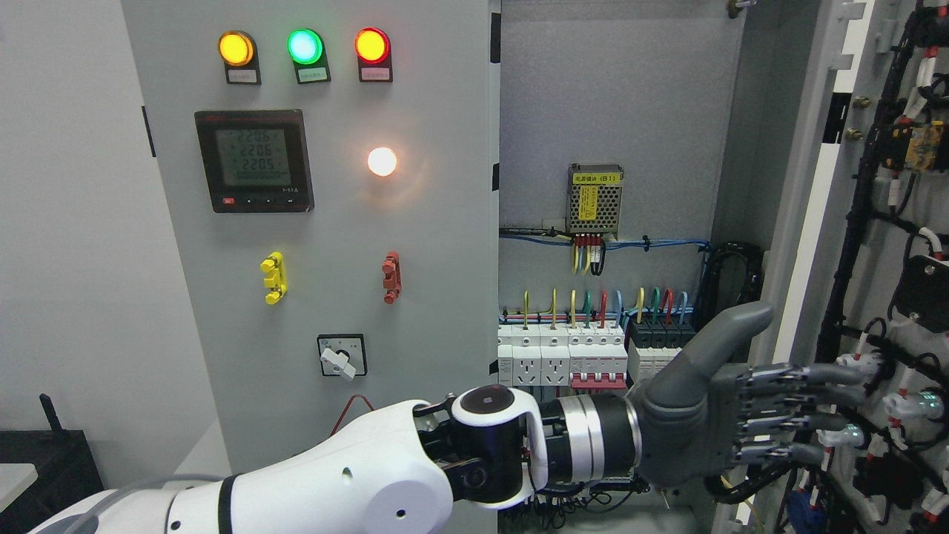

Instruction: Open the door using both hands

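Observation:
The grey cabinet's right door (pixel 819 222) stands swung open to the right, and its inner face with black wiring faces me. My left arm comes in from the lower left and reaches across. My left hand (pixel 786 400) is open, with the thumb up and the fingers (pixel 823 423) stretched out to the right, in front of the door's inner face. It grasps nothing. The left door (pixel 415 311) is shut. My right hand is out of view.
The open cabinet (pixel 608 104) shows a power supply (pixel 594 199), coloured wires and a row of breakers (pixel 586 360). The left door carries three indicator lamps, a meter (pixel 253 160), a lit white lamp, two handles and a rotary switch (pixel 341 357). A white wall is at the left.

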